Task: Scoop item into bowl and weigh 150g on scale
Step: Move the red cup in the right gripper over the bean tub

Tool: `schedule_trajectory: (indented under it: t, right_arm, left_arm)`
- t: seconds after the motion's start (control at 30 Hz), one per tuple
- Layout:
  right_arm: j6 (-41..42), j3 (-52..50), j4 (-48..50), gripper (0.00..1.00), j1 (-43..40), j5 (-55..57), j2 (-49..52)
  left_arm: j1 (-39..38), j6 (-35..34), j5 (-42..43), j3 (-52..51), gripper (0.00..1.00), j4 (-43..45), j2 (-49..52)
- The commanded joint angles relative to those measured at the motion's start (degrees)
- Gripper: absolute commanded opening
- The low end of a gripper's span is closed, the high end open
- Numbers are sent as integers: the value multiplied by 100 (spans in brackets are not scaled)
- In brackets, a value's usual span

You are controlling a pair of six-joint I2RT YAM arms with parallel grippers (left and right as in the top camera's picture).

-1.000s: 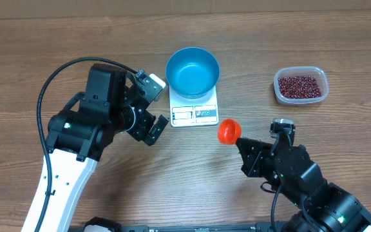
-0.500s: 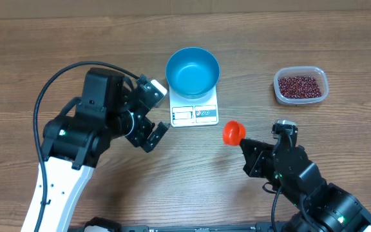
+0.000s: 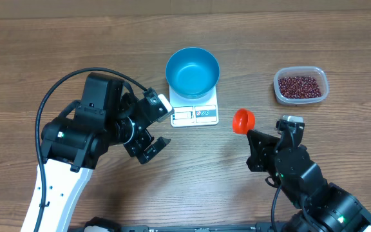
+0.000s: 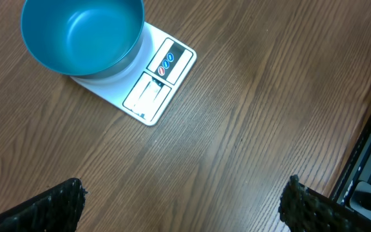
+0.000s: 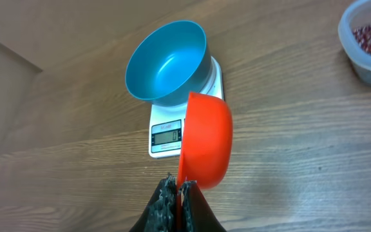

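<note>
Pinching orange scoop point(image 3: 243, 120), right hand point(image 5: 178, 192); left hand point(image 3: 158, 126) wide, empty; bowl point(image 3: 192, 71) on scale point(image 3: 195, 115), beans point(image 3: 299, 86) in tub point(image 3: 277, 91).

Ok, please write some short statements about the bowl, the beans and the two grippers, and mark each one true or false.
1. The blue bowl stands on the scale. True.
2. The bowl holds beans. False: it is empty; the beans lie in the clear tub.
3. The right gripper is shut on the orange scoop. True.
4. The left gripper grips the scale. False: it is open and holds nothing.
</note>
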Motion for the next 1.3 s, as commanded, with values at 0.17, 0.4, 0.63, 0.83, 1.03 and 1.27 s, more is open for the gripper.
schedule_trajectory:
  t: [0.17,0.4,0.63,0.83,1.03,1.27]
  right_arm:
    - [-603,293,-15,4,-284,70,330]
    - [-619,966,-695,4,-1110,-149,964]
    - [-1523,1495,-1034,4,-2343,-1270,1471]
    - [-2140,2277,-1816,4,-3265,-1530,2168]
    - [-2796,3222,-2312,4,-3713,-1502,3119]
    - [-3018,3724,-2267,4,-3744,-323,4061]
  left_arm:
    - [11,116,-28,133,100,11,83]
    - [11,116,-68,133,100,9,234]
    - [11,94,-190,133,99,15,256]
    - [11,-59,-271,133,100,13,256]
    - [11,-52,-280,133,100,13,258]
    - [11,-52,-278,133,99,15,256]
